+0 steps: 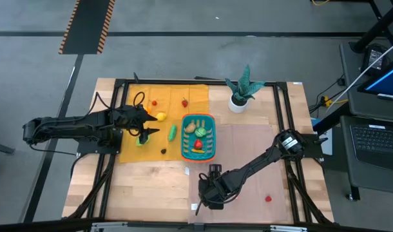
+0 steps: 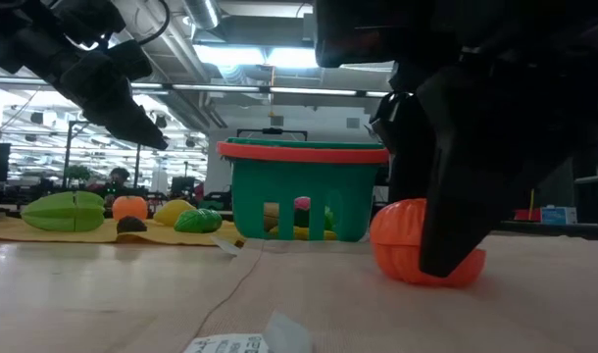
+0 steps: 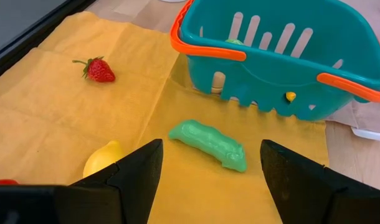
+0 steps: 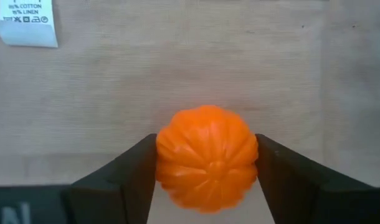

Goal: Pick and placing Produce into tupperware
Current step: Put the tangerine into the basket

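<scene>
My right gripper (image 4: 205, 165) is down at the near edge of the table, on the tan cloth, w/ both fingers (image 4: 124, 177) pressed against the sides of a ribbed orange toy pumpkin (image 4: 207, 157); it's clamped on it, and the low view shows the pumpkin (image 2: 417, 243) resting on the cloth w/ my dark finger in front of it. A white fabric care label (image 4: 26, 23) lies on the cloth just beyond. My left gripper (image 3: 205, 171) hangs over the yellow cloth (image 1: 135, 109) on the left side, jaws spread wide, nothing between them. Just ahead of it lies a green knobbly toy pickle-shaped veg (image 3: 209, 144); a yellow lemon (image 3: 104, 160) sits beside one finger, and a red strawberry w/ green leaves (image 3: 99, 70) is farther off on the same cloth. The teal slotted plastic basket w/ orange rim (image 1: 212, 118) stands mid-table, at the edge of the yellow cloth, a short way beyond the right gripper; it has several pcs of produce inside, red, tan, yellow and green. A small red pc (image 1: 268, 198) lies alone near the right front corner. Potted green plant in white pot (image 1: 239, 96) stands at the far side of the table.
</scene>
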`<state>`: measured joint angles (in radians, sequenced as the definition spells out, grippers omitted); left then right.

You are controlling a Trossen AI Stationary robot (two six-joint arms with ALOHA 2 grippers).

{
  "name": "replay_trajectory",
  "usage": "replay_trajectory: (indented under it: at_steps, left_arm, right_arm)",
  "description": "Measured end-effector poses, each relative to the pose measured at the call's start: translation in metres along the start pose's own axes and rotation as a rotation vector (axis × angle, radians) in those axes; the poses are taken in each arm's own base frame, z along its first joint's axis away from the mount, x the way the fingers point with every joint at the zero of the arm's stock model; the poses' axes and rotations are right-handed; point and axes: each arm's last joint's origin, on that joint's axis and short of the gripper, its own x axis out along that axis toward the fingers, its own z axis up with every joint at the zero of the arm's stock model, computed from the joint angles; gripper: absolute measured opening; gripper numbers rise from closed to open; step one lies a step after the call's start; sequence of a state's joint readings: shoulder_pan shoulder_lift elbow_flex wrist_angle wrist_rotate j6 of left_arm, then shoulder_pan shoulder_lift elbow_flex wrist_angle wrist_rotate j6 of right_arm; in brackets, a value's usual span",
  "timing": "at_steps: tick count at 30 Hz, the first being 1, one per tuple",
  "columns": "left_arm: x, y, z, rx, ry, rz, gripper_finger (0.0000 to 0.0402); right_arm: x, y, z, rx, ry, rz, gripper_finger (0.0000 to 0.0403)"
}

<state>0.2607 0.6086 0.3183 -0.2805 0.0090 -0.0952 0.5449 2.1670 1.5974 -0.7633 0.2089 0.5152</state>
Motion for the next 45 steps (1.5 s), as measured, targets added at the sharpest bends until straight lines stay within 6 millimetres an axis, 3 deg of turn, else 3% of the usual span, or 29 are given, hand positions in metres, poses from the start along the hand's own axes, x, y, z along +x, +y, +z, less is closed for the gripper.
replay_trajectory:
  at_steps: [12,26,35,41,45]
  left_arm:
    - [0.000,0.000,0.000,0.000,0.000,0.000,0.0261]
    - [0.000,0.000,-0.002,-0.005,0.022,0.002,0.0261]
    - [0.000,0.000,-0.002,-0.009,0.026,0.002,0.0261]
    - [0.000,0.000,-0.002,-0.009,0.026,0.002,0.0261]
    - [0.000,0.000,-0.003,-0.008,0.026,0.002,0.0261]
  right_arm:
    - [-0.004,-0.004,-0.001,0.006,0.025,-0.004,0.0237]
    - [-0.047,-0.010,0.026,-0.050,-0.085,0.002,0.0237]
    - [-0.070,-0.028,0.040,-0.069,-0.163,-0.053,0.0237]
    - [-0.079,-0.032,0.032,-0.028,-0.224,-0.141,0.0237]
    - [-0.070,-0.022,0.019,0.037,-0.300,-0.143,0.0237]
